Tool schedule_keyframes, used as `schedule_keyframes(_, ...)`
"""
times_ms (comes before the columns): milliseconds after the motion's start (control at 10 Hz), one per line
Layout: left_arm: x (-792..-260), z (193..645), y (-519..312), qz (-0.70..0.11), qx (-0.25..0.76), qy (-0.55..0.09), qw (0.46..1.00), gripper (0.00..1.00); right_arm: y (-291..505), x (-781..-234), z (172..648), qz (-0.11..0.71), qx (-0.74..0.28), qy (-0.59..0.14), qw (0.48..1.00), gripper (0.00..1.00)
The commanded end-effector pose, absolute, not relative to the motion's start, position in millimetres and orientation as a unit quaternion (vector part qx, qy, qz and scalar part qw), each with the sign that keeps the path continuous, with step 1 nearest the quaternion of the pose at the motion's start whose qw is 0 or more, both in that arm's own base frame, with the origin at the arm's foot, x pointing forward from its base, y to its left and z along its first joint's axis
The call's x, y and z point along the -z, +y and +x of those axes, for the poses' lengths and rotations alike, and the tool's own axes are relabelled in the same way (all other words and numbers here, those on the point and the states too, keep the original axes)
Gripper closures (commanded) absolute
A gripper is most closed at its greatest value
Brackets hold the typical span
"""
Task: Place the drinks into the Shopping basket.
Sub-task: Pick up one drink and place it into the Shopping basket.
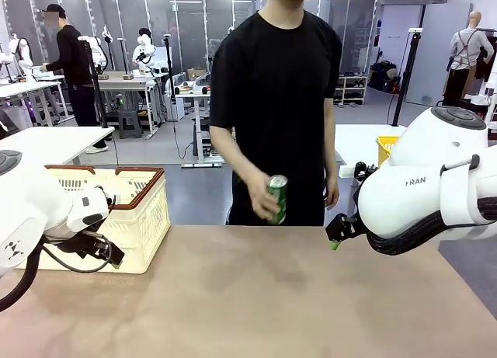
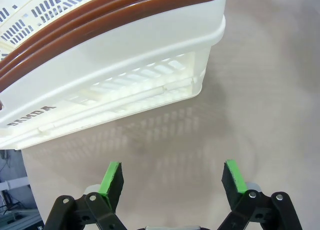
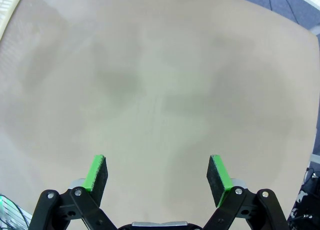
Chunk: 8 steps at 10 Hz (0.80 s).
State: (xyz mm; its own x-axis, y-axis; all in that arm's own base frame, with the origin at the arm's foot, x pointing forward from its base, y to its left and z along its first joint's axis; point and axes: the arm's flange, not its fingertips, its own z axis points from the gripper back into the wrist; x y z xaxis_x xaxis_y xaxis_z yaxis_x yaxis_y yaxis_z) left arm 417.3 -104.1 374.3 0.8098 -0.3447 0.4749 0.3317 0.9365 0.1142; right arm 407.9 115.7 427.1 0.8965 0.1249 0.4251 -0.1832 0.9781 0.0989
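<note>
Cream-white basket (image 1: 144, 218) at 9 o'clock on the counter (image 1: 256, 304), brown rim on top, inside hard to judge from the front. Just before it, left tool (image 1: 113, 257), jaws spread wide and empty. Seen from the left wrist, green pads (image 2: 112, 180) over bare counter, with the basket wall at 11 o'clock, near but apart.

At 12 o'clock, beyond the far edge, green can (image 1: 277, 196) upright in the person's hand (image 1: 262, 204), not yet on the counter.

At 3 o'clock, right tool (image 1: 335, 238), likewise spread wide and holding nothing, raised by the far edge. Bare counter ahead of it in the right wrist view.

Likely step: taking over the can. Wait until the hand sets it down or holds it steady. Reach with the right tool, probably the nearer one. Keep the jaws wide and come in level with the can's middle. Close on the straight wall, clear of the person's fingers and of the silver end. Squeeze gently; thin metal, slick and easy to dent. Carry upright toward 9 o'clock, lift over the brown rim, lower inside before letting go.

Writing: "DAMDA" on the basket front, skewed, at 8 o'clock in the left wrist view. "RAN" on the right arm (image 1: 419, 199), the rest hidden. White marks on the can too small to read.
</note>
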Motion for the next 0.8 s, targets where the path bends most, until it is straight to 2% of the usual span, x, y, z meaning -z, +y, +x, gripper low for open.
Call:
schedule_keyframes(0,-373.2,416.8,-104.2,0.013,0.177,-0.248,0.952,0.0,115.4,-427.0,408.2,0.07,-0.079,-0.213,0.971,0.0)
schedule_keyframes(700,-373.2,416.8,-104.2,0.013,0.177,-0.248,0.952,0.0,115.4,-427.0,408.2,0.07,-0.079,-0.213,0.971,0.0)
